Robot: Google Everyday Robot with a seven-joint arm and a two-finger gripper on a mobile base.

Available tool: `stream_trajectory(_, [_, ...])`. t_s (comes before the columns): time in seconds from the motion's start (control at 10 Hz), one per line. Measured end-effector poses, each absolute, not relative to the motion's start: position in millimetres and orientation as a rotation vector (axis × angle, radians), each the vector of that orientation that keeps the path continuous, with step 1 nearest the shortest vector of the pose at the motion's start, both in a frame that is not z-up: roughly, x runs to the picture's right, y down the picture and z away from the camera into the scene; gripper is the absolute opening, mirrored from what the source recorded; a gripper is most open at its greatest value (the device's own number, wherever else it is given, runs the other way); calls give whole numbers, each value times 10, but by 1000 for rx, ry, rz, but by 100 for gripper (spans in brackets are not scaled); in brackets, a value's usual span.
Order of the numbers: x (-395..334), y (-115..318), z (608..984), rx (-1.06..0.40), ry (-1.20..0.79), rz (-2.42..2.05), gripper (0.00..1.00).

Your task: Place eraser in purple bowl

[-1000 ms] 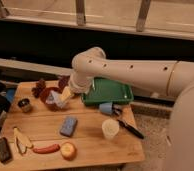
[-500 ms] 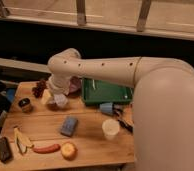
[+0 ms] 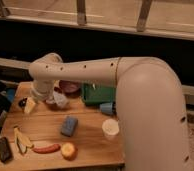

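Arm position during the approach. Over the preceding second the arm [image 3: 115, 75] had swung from the middle of the table [image 3: 90, 142] towards its rear left corner, and the gripper [image 3: 41, 94] now hung at the end of the bent wrist, just beside the red bowl [image 3: 57, 101]. The state of its jaws could not be told, as the wrist hid them. The eraser [image 3: 3, 148] lay flat at the front left corner, in the same place as before, beside the banana peel [image 3: 19, 140] and well apart from the gripper. The purple bowl [image 3: 70, 87] sat at the rear, partly covered by the arm, just behind the red bowl. The sponge [image 3: 69, 126], sausage [image 3: 46, 148] and cup [image 3: 110, 128] had not shifted. The sweep had brought the gripper to the eraser's side of the table, yet nothing had been grasped. The task therefore appeared to be in its reaching stage, with a move forward and down to the front corner presumably to follow.
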State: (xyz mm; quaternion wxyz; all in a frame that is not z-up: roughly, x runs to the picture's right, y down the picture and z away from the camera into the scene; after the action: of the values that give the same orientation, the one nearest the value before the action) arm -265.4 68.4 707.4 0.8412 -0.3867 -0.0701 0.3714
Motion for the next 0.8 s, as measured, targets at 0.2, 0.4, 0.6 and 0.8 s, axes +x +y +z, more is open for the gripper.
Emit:
stream_trajectory(0.2, [-2663, 688, 7065, -820, -151, 781, 80])
stream_trajectory(0.4, [-2642, 743, 7055, -817, -162, 747, 80])
stream_trajectory(0.6, [-2812, 884, 6968, -802, -167, 701, 80])
stream_trajectory(0.8, [-2980, 968, 6908, -783, -158, 658, 80])
